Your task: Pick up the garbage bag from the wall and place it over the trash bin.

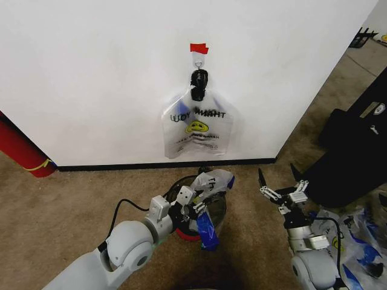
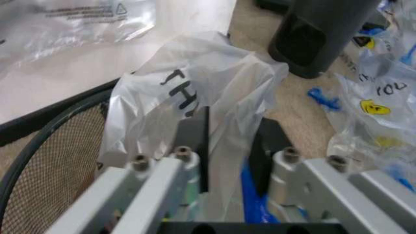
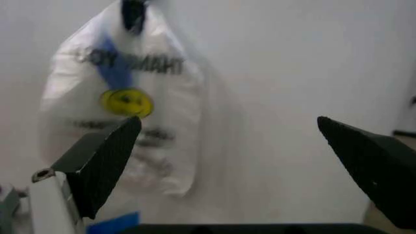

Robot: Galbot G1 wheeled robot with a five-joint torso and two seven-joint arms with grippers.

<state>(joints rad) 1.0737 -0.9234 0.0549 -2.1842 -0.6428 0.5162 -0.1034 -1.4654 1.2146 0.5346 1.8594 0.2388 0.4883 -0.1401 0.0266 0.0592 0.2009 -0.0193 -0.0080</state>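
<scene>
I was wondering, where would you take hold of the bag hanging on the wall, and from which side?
Probably at the gathered neck just under the black knot, coming straight at the wall from the front: the bag hangs flat from the hook, bunching only there. The open right claw faces it.

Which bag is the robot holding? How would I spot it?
Find the white wall, then look down to the black mesh trash bin on the carpet. The garbage bag is crumpled over its rim, pinched in the left pincer. Unlike the hanging bag, it isn't on the hook.
</scene>
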